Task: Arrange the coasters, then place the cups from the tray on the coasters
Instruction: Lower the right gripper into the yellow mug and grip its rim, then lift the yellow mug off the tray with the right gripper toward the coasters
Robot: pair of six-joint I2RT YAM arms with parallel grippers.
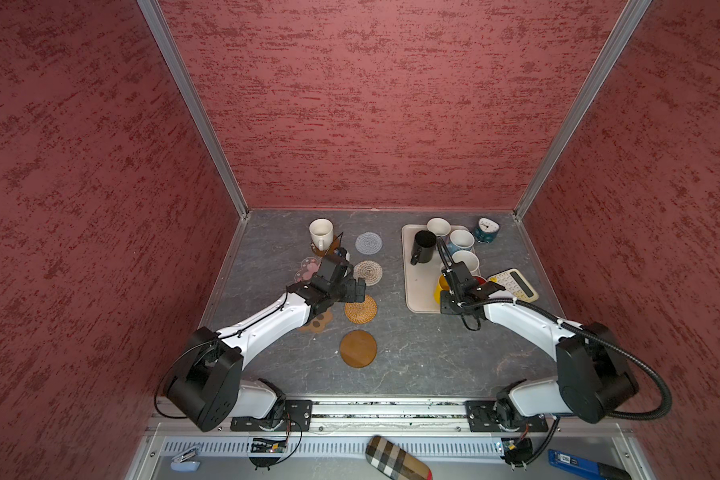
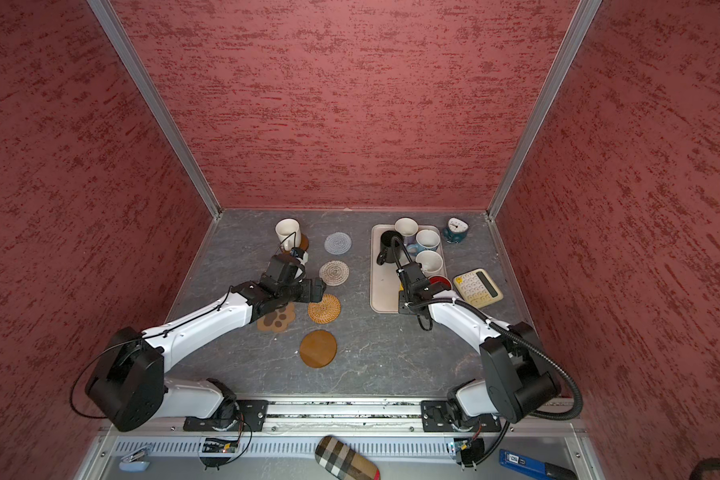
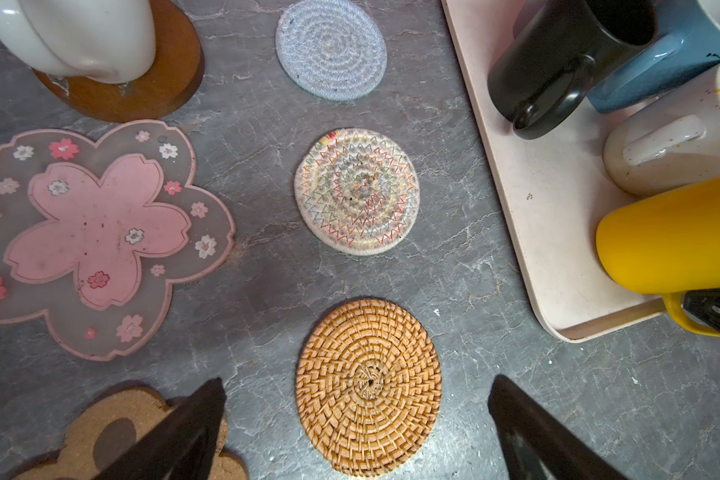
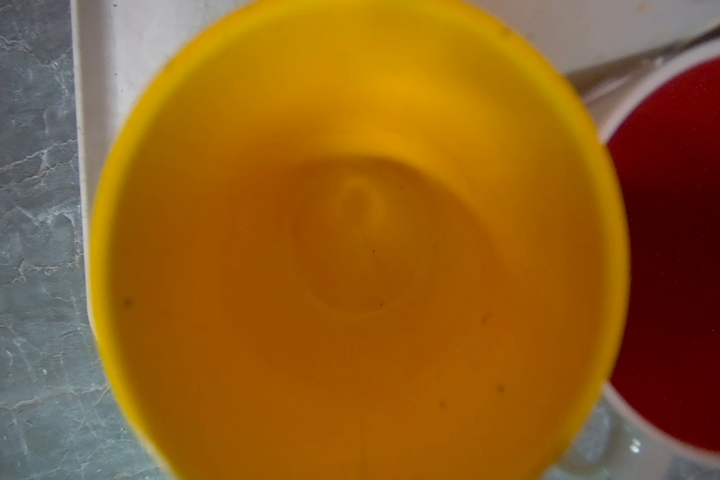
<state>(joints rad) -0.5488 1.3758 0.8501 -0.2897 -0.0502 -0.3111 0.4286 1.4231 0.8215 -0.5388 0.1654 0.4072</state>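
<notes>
The yellow mug [image 4: 358,249] stands upright on the tray [image 1: 420,291], at the tray's 6 o'clock edge. This position puts it nearest the arm bases, so it is judged the easiest mug to take first. Its handle points toward 6 o'clock, over the tray rim, where a claw can reach it without touching the neighbouring mugs. The right claw [image 1: 450,300] is set down at that handle, and its wrist view looks straight into the mug. The left wrist view shows one black finger [image 3: 719,318] against the handle. Whether the right claw has clenched on the handle cannot be told. The red-lined mug [image 4: 682,232] stands just beside the yellow mug at 3 o'clock, so a straight vertical lift is advised. The black mug [image 1: 423,247] and three other mugs fill the tray toward 12 o'clock. At 9 o'clock of the tray the coasters lie flat on the counter [image 1: 416,353] in two columns, spaced apart so that each takes one mug. One column holds the grey round [image 3: 331,48], beige round [image 3: 357,191], rattan round [image 1: 360,309] and a wooden disc [image 1: 358,348]. The other column holds the pink flower [image 3: 96,232], the paw [image 2: 276,318] and a wooden disc [image 3: 154,87] that carries a white mug [image 1: 320,233]. The left claw [image 3: 358,386] is released, spread wide and empty above the rattan round, clear of the tray.
</notes>
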